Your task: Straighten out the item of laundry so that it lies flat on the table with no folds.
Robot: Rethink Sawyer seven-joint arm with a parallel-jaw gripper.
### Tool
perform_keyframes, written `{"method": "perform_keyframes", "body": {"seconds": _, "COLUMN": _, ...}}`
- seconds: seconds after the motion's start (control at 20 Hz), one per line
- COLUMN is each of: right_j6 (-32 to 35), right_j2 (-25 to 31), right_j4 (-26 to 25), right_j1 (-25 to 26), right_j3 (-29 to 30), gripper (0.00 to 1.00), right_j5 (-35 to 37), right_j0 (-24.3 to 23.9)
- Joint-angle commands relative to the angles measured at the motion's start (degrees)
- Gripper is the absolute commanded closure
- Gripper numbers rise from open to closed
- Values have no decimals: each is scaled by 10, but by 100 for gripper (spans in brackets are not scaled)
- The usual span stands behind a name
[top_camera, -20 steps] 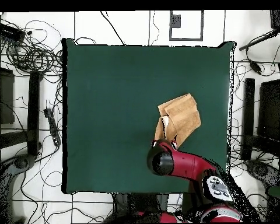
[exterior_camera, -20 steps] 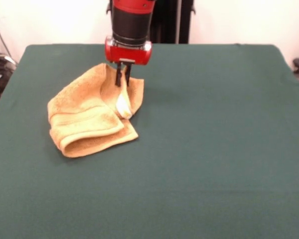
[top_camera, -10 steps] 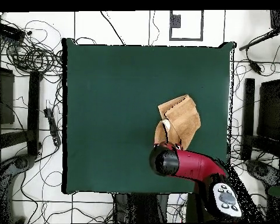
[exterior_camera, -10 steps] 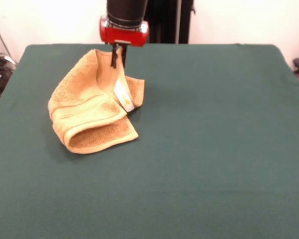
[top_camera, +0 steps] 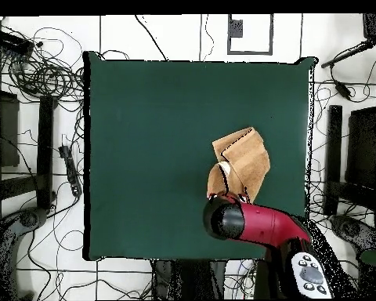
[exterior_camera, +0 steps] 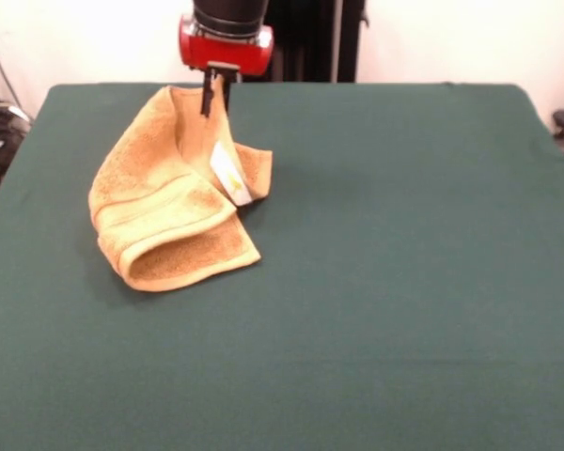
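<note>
Towel (exterior_camera: pixel 169 211) lies on the green surface (exterior_camera: pixel 404 282), on the left of the front view and toward the robot's side, folded over on itself. Its far edge is lifted, pinched between the fingers of the claw (exterior_camera: pixel 210 97), and a white label (exterior_camera: pixel 228 174) hangs below. From overhead, the red arm (top_camera: pixel 258 223) covers the claw.

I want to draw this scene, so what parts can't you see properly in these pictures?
- Overhead view: the arm covers the gripper and the towel's lifted edge.
- Front view: the top edge cuts off the arm above its red collar.
- Front view: the towel's folds hide its inner layers and the table beneath.
- Label: any print is too small to read.
</note>
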Motion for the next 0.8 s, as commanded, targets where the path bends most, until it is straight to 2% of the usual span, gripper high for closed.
{"method": "perform_keyframes", "body": {"seconds": 0.05, "right_j6": -21, "right_j2": 85, "right_j4": -30, "right_j1": 4, "right_j3": 41, "gripper": 100, "right_j5": 72, "right_j0": -22}}
{"method": "perform_keyframes", "body": {"seconds": 0.55, "right_j6": -138, "right_j2": 136, "right_j4": -111, "right_j1": -1, "right_j3": -23, "gripper": 100, "right_j5": 158, "right_j0": -100}}
{"method": "perform_keyframes", "body": {"seconds": 0.8, "right_j6": -157, "right_j2": 174, "right_j4": -143, "right_j1": -6, "right_j3": -33, "gripper": 100, "right_j5": 179, "right_j0": -143}}
